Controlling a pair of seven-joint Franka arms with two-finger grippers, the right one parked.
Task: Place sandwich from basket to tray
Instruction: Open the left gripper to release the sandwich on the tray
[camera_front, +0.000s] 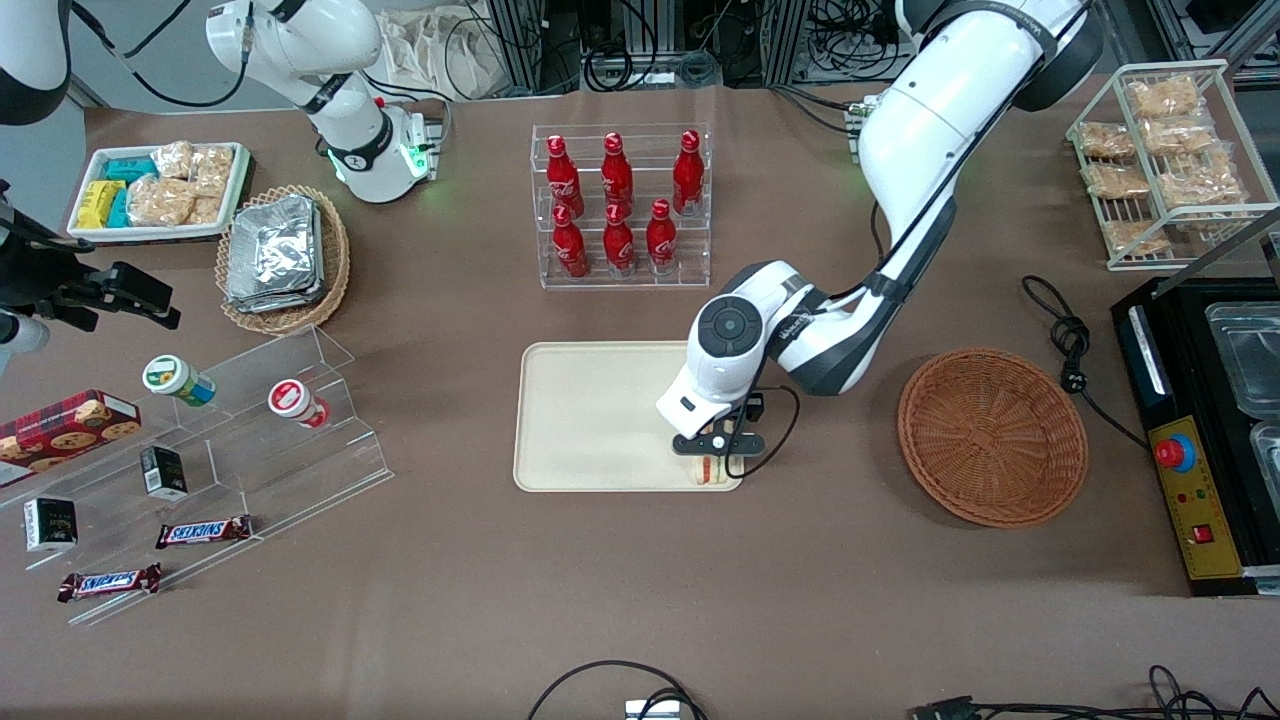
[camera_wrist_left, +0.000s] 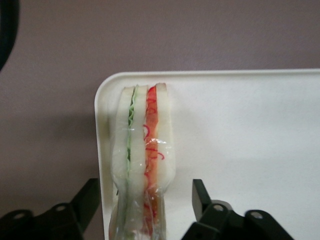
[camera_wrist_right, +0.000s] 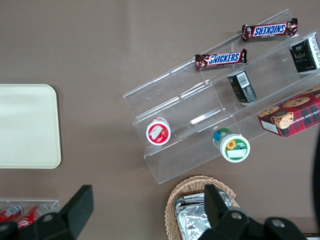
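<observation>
tool (camera_front: 716, 452) spread over sandwich (camera_wrist_left: 142, 160), tray (camera_front: 590, 420) bare alongside

You've got a brown table (camera_front: 640, 600) filling the view under soft, even light. At twelve o'clock, metal framing (camera_front: 515, 40) hung with black cables (camera_front: 620, 65).

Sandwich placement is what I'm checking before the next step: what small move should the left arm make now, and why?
Probably lift the gripper straight up. The sandwich already stands on its edge on the tray, close to the corner nearest the basket, which holds nothing. The jaws stand open on either side, apart from the bread, so it looks released; a vertical retreat seems least likely to tip it.
</observation>
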